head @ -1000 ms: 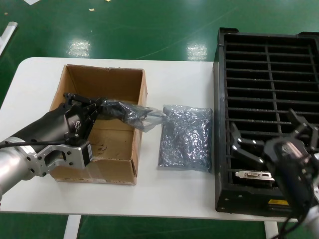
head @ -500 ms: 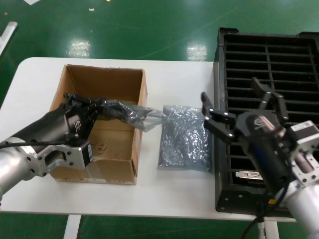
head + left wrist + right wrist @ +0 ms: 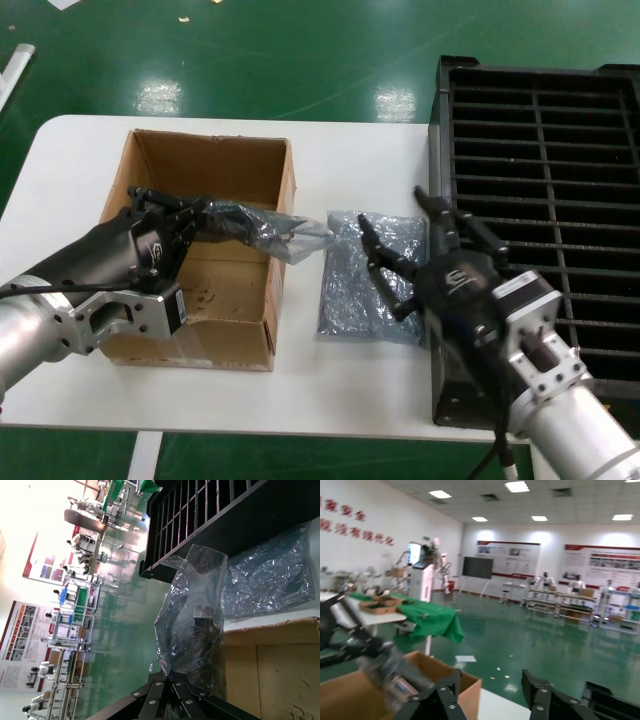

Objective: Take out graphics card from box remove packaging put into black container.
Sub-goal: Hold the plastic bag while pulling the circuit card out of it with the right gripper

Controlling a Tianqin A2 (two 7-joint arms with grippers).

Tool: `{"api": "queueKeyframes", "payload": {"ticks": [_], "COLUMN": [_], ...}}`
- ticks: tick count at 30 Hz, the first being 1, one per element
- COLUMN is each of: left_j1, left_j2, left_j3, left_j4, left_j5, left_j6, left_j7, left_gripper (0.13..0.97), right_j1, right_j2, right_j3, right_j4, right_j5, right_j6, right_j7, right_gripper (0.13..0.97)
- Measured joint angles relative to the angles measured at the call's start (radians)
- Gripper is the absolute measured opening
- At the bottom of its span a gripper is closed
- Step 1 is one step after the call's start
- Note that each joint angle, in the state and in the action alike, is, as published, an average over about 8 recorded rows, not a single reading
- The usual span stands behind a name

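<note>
On the white table (image 3: 60,150), the right gripper (image 3: 420,250), jaws part open, has swung off the black container (image 3: 540,130) toward the bagged card (image 3: 262,228) pinched in the left gripper (image 3: 190,215) over the box (image 3: 215,165), likely to strip the bag.

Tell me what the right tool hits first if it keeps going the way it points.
The right tool, open, points toward the box. Probably first is the bagged card that the left tool holds out over the box wall. An empty bag lies below it; depth is unclear.
</note>
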Motion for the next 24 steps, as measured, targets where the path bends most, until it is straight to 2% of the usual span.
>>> {"api": "queueKeyframes", "payload": {"ticks": [1,9,16,24], "left_j1": [0.0,0.0,0.0,0.0], "left_j2": [0.0,0.0,0.0,0.0], "left_j3": [0.0,0.0,0.0,0.0], "left_j4": [0.0,0.0,0.0,0.0], "left_j5": [0.0,0.0,0.0,0.0], "left_j6": [0.0,0.0,0.0,0.0], "left_j7": [0.0,0.0,0.0,0.0], "left_gripper": [0.138,0.138,0.138,0.138], "right_j1": [0.004,0.092,0.225,0.331], "right_j2": [0.0,-0.015,-0.008,0.037], "right_j3": [-0.012,-0.118,-0.23,-0.359], "right_j4": [-0.005,-0.088,-0.183,-0.211], "right_j5": [-0.001,0.006,0.055,0.101], "right_j6": [-0.002,-0.022,-0.036,-0.056], "right_j7": [-0.01,-0.073,-0.098,-0.102], "right_gripper": [0.59,0.378,0.268,0.17]}}
